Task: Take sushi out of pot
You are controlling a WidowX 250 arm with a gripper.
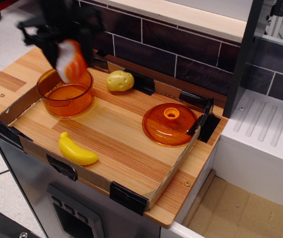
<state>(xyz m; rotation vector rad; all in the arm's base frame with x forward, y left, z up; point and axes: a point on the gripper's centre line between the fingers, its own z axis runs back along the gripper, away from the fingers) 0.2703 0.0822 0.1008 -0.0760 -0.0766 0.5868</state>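
Note:
The gripper (67, 47) is black and hangs above the far rim of the pot, shut on the sushi (70, 61), a white block with an orange, white-striped top. The sushi hangs in the air, clear of the pot's walls. The pot (65, 92) is a round transparent orange pot at the back left of the tray, with nothing showing inside it.
A yellow lumpy potato (119, 80) lies at the back, right of the pot. A yellow banana (76, 149) lies near the front edge. An orange domed lid (170, 124) with a knob sits at the right. A low cardboard wall (131, 195) rims the wooden tray.

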